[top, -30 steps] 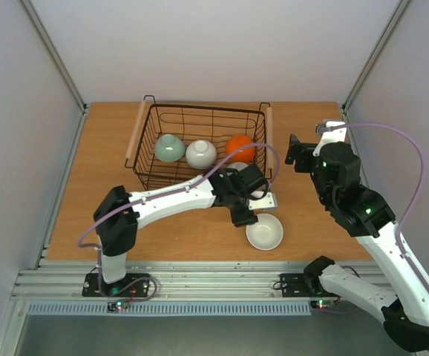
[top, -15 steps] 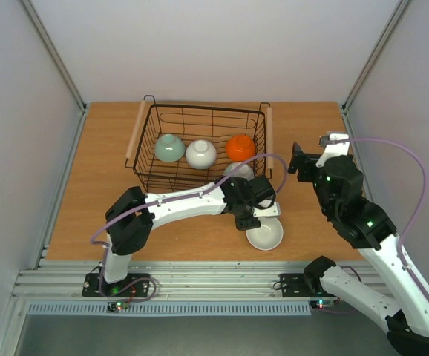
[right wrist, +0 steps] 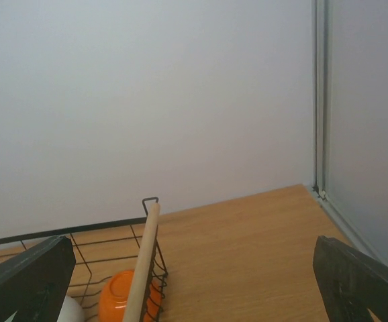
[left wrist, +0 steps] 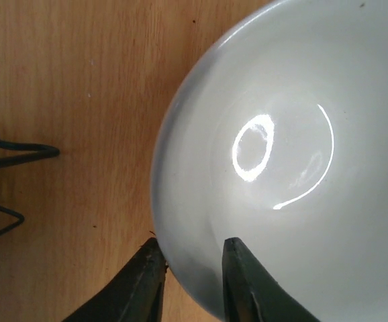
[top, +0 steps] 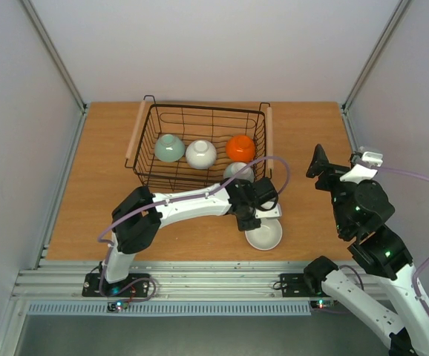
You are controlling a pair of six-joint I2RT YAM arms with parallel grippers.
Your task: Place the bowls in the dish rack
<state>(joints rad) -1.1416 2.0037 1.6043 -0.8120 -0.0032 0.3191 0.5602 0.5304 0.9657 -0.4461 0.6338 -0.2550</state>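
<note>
The dish rack [top: 145, 141] stands at the back of the table, a black wire basket with wooden handles. Inside it lie a celadon bowl [top: 169, 147], a white bowl [top: 200, 153], an orange bowl [top: 240, 147] and a pale grey bowl [top: 238, 172], all upside down. Another white bowl [top: 266, 236] sits upright on the table in front of the rack's right corner. My left gripper [top: 253, 222] is closing on its back-left rim [left wrist: 180, 268], one finger outside, one inside. My right gripper [top: 320, 163] hangs open and empty above the table's right side, facing the back wall.
Grey walls close in the table on three sides, with a metal post [right wrist: 320, 100] at the back right corner. The left arm's cable [top: 274, 167] loops over the rack's right front corner. Bare wood [top: 96, 193] lies left of the rack.
The left gripper has moved a little toward the near edge onto the white bowl's rim and its jaws are closing on it. The right arm has drawn back to the right.
</note>
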